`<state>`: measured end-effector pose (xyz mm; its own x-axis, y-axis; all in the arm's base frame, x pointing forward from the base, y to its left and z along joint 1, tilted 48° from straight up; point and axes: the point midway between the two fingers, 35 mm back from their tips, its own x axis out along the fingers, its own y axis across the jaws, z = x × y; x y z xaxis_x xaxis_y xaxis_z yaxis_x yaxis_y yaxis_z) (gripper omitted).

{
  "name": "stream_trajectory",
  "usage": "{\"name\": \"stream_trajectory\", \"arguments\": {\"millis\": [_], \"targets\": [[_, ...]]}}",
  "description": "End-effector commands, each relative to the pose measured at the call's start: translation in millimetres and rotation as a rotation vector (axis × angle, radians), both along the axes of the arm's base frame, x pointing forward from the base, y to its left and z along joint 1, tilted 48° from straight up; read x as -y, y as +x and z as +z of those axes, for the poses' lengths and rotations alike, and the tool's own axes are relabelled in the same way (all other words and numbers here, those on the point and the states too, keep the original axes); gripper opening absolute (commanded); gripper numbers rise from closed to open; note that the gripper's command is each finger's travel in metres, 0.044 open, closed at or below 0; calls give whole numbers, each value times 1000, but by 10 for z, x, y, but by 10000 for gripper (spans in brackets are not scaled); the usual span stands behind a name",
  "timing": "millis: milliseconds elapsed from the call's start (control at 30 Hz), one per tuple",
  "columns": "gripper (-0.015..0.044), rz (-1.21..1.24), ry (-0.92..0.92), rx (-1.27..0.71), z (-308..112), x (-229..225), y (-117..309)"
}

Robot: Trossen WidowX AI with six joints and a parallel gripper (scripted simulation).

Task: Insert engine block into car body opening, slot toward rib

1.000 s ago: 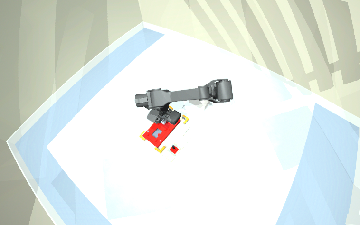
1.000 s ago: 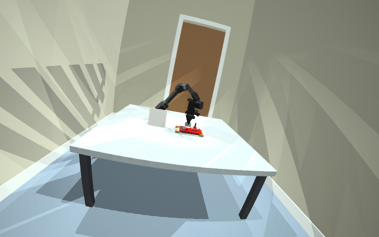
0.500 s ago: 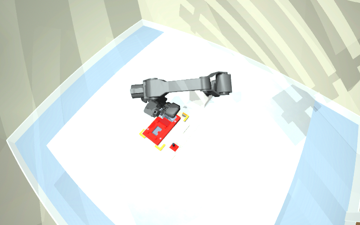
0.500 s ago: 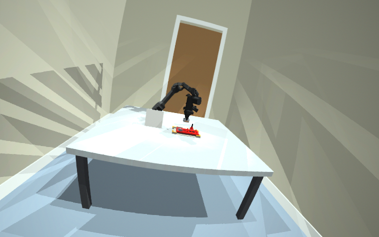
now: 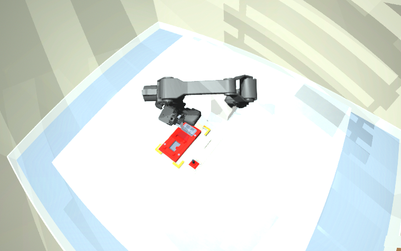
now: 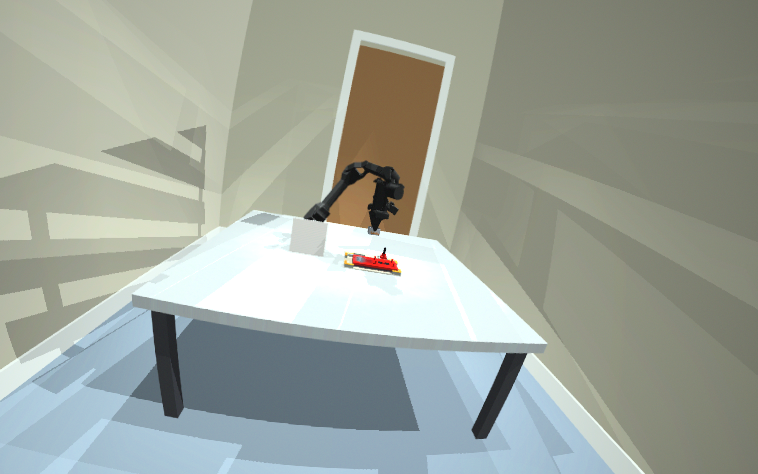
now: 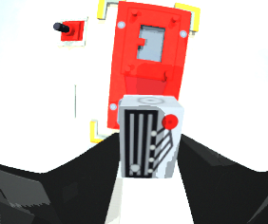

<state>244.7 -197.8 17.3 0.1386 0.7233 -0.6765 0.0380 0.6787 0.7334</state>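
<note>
One engine block (image 6: 373, 231) (image 7: 148, 142) is held in the hand (image 5: 181, 122) (image 6: 374, 229) (image 7: 148, 139). I read the hand as partly open, its two dark fingers closed on opposite sides of the block. In the exterior view, the hand points downward and carries the block over the table (image 5: 258, 171) (image 6: 340, 331) (image 7: 232, 95).

The block is outside the opening (image 5: 174, 145) (image 7: 153, 45) in the red car body (image 5: 185, 141) (image 6: 375, 262) (image 7: 116, 78). In my wrist view, the opening lies at 12 o'clock from the block. The rib (image 7: 141, 43), a short red tab, projects from the opening's 9 o'clock edge. The block overlaps the body's 6 o'clock end in that view. I cannot tell the exact height between them.

The block's visible face has dark slots on its 9 o'clock side and a red disc (image 7: 170, 121) near 1 o'clock. In the top view, the body's 1 o'clock end carries a clear window (image 5: 190, 129); the hand is at 12 o'clock from the body. Yellow corner pieces (image 5: 179, 164) (image 6: 348, 263) (image 7: 192, 15) stand around the body. A black stick (image 5: 193, 161) (image 6: 384, 251) (image 7: 61, 27) on a red base is at 5 o'clock from the body, apart from it.
</note>
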Motion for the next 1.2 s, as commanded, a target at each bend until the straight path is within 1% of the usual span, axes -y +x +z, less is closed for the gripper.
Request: {"name": "stream_trajectory", "arguments": {"millis": [0, 1167], "targets": [[0, 2, -4, -1, -14, 13, 33], [0, -63, 10, -65, -655, -529, 797]]}}
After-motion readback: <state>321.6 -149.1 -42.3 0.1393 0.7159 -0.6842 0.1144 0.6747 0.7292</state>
